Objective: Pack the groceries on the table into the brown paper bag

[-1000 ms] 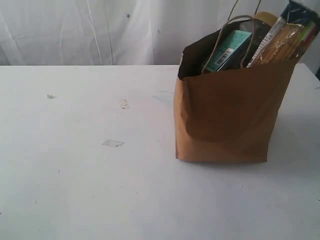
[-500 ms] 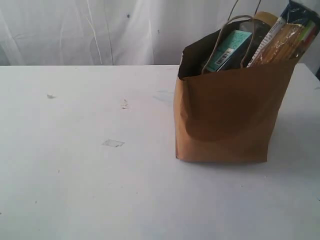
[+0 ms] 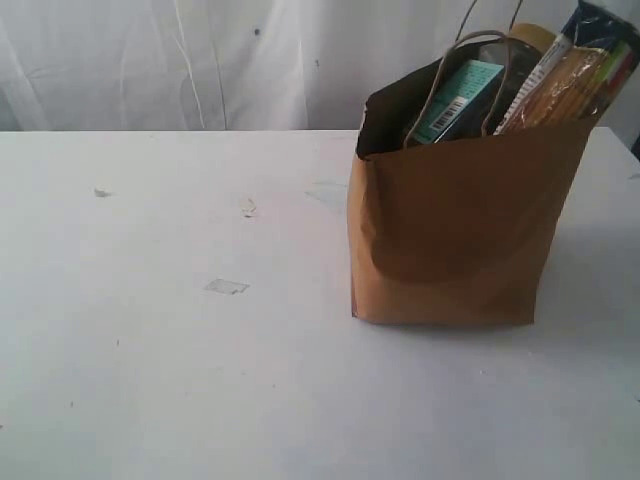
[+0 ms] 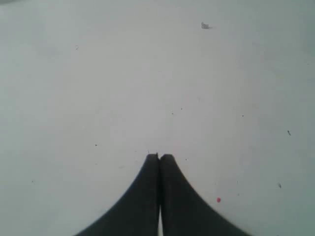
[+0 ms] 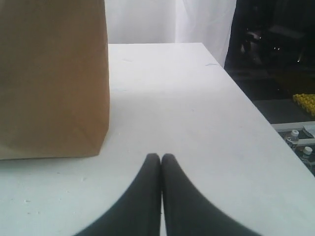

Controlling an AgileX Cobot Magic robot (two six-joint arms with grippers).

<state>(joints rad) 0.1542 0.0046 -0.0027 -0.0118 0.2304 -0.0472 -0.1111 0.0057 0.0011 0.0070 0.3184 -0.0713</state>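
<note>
"Both grippers, what are they doing?"

"The left gripper (image 4: 159, 156) has its jaws pressed together with nothing between them, over bare tabletop (image 3: 150, 380). The right gripper (image 5: 161, 156) is the same: tips meeting, empty."

"And the groceries?"

"None lies loose on the tabletop that I can see, only a few pale flecks (image 3: 248, 207). The brown paper bag (image 3: 450, 240) stands upright on the right side. The spaghetti packet (image 3: 570, 85) pokes out of its mouth, long axis tilted up toward the bag's right corner. A teal-labelled item (image 3: 455, 100) leans beside it. It is a box, though the bag wall hides most of it."

"Which arm is nearer the bag?"

"The right one, I judge. Its wrist view shows the bag's wall close by, off to one side of the closed tips and apart from them. The left wrist view shows no bag at all. If anything needs settling deeper, the packet is the candidate, and the right arm is the one placed for it."
</note>
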